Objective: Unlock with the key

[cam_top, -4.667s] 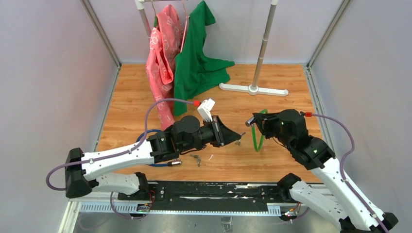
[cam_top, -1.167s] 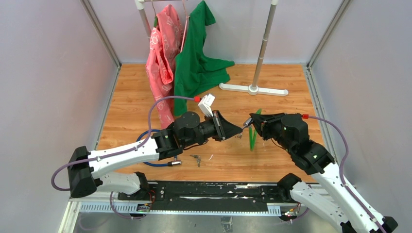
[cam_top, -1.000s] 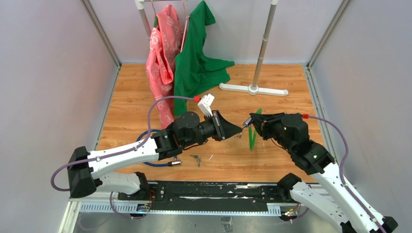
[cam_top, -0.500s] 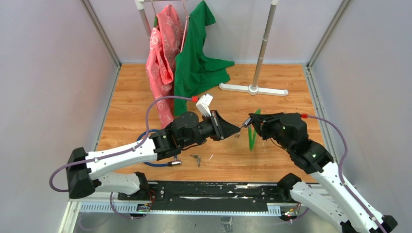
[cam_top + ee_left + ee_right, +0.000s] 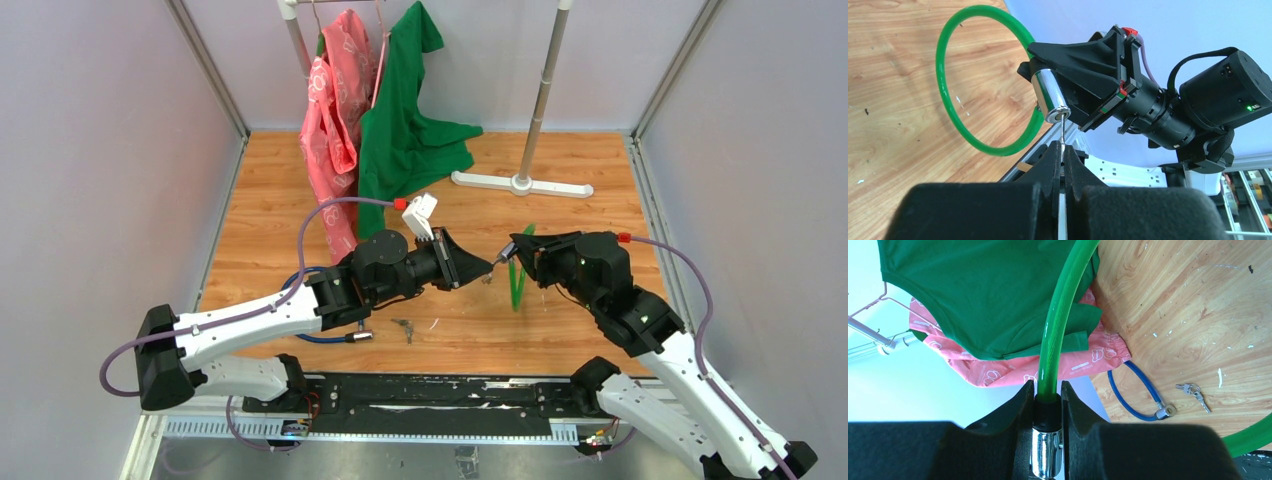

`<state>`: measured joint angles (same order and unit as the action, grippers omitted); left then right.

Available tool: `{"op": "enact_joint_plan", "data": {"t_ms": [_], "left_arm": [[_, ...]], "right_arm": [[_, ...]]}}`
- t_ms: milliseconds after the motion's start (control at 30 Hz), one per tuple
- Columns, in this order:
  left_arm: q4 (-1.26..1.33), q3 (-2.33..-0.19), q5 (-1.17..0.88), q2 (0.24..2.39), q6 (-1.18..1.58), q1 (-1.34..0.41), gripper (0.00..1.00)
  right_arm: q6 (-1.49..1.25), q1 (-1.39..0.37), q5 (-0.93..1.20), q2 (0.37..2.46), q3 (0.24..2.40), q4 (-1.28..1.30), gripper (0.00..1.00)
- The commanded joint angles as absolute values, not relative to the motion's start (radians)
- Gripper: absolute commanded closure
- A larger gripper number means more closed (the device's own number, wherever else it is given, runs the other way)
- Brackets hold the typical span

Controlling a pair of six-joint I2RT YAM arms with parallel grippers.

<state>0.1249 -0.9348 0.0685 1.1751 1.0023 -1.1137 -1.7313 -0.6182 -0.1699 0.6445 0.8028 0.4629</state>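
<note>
A green cable lock (image 5: 518,280) hangs in the air over the wooden floor, its loop (image 5: 943,75) open and round in the left wrist view. My right gripper (image 5: 512,252) (image 5: 1048,390) is shut on the lock's chrome cylinder (image 5: 1046,455) and black collar. My left gripper (image 5: 488,266) (image 5: 1063,147) is shut on a thin silver key (image 5: 1062,131) that points up at the cylinder (image 5: 1048,95). The key's tip meets the keyhole in the cylinder's end face. How deep it sits is hidden.
A blue cable lock (image 5: 305,338) (image 5: 1138,395) and a small bunch of keys (image 5: 403,326) (image 5: 1190,390) lie on the floor under the left arm. At the back, a pink garment (image 5: 335,110) and a green shirt (image 5: 400,120) hang from a rack with a white base (image 5: 520,183).
Since the oldest frame the two grippers have closed the gap and the green loop has turned edge-on. Over the last second the left gripper held nearly still; the right hardly moved.
</note>
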Motion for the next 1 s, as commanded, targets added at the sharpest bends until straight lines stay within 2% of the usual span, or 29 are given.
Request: {"op": "enact_joint_plan", "data": {"t_ms": [0,967], "left_arm": [[0.133,-0.96,0.057,1.179,0.989,-1.105,1.0],[0.165,-0.92,0.076,1.19,1.03,-1.104,1.0]], "right_arm": [[-1.727,-0.633,-0.166,0.64,0.794,0.407,1.0],[-1.723,-0.633,-0.161,0.623,0.788,0.4,1.0]]}}
